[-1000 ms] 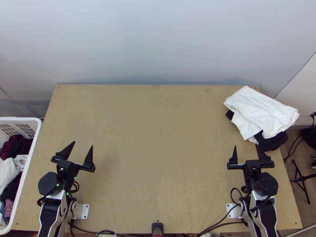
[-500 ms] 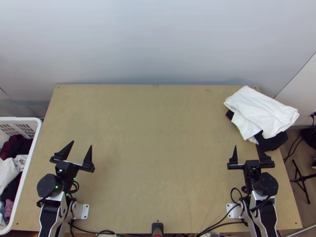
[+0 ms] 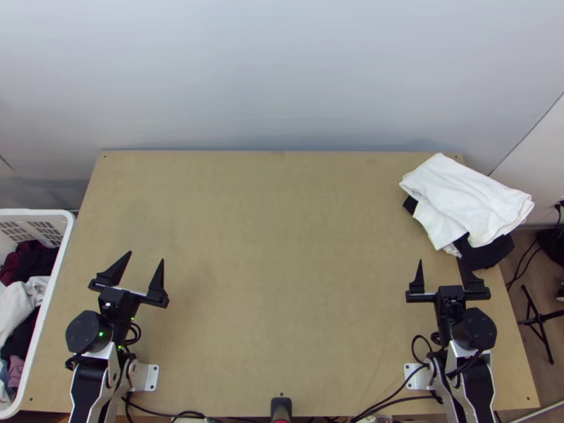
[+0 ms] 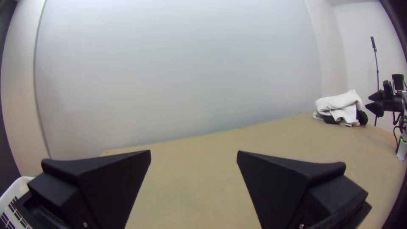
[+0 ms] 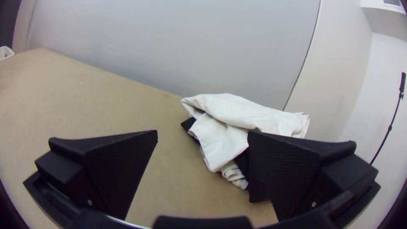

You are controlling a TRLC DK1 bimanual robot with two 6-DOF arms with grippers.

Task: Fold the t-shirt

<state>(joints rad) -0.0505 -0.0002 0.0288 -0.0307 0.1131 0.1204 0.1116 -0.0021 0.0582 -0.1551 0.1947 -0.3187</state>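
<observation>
Two cloths make a pile at my desk's [image 3: 282, 282] far right corner: a white cloth [image 3: 465, 197], laid over in loose layers, and a black cloth [image 3: 486, 254] poking out from under it. I can't tell whether either is the t-shirt I'm to fold; it may instead be among the tangled clothes [image 3: 15, 307] in the white basket [image 3: 35, 211] against the desk's left side.

The white cloth's long axis slants from the far edge out past the right edge, where one end overhangs. From my right fingers [image 3: 417, 282] it lies straight ahead and a little outward, quite near, so that arm is clearly the closer one. From my left fingers [image 3: 156, 282] it is well off, diagonally across the desk. For the basket it is the other way round: it lies outward from my left fingers, its long side running front to back.

Both pairs of fingers are spread wide with nothing between them, pointing toward the far edge. The pile looks like a place for finished work, so I judge the folding hasn't begun, and the likely first move is my left arm turning outward to the basket. Lifting there could drag a second garment along.
</observation>
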